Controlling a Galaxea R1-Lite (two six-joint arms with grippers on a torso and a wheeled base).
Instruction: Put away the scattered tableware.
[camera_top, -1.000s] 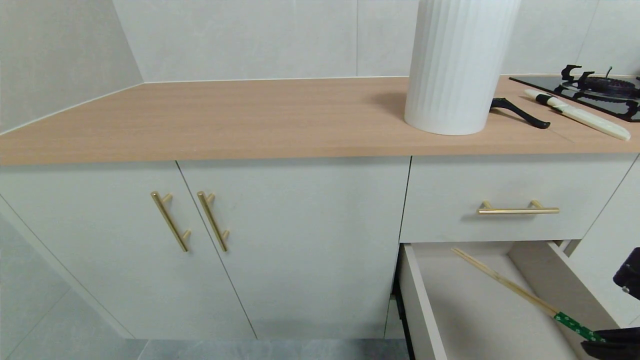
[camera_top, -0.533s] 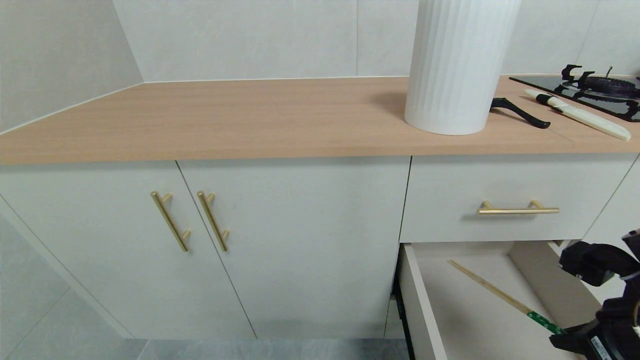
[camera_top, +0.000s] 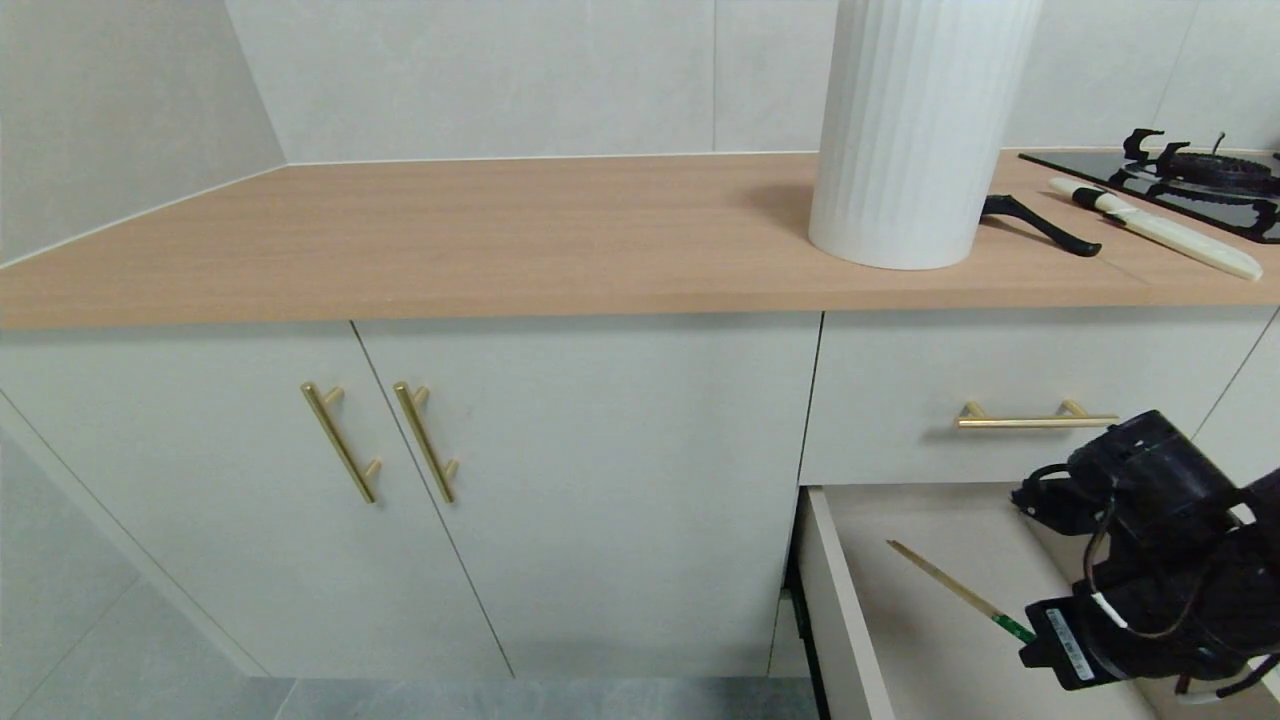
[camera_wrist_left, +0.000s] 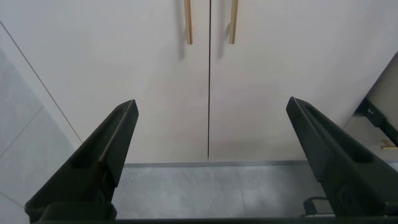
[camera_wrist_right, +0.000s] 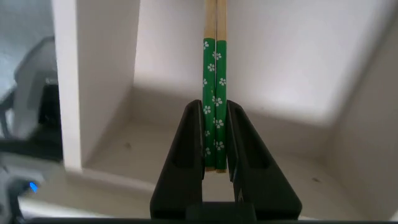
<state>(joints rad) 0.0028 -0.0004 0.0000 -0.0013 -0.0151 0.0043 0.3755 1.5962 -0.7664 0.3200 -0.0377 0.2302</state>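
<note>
Right wrist view, right gripper (camera_wrist_right: 215, 111) clamping chopsticks (camera_wrist_right: 215, 62) over open drawer (camera_top: 838, 600), left gripper (camera_wrist_left: 211, 106) spread wide

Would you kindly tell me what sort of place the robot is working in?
Most likely a home kitchen: a wooden countertop over pale cabinets, a gas hob at its right end with a knife beside it, and chopsticks held by the right gripper over an open drawer.

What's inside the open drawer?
A pair of chopsticks with green ends, pinched by the right claw. The arm covers the drawer's right side.
</note>
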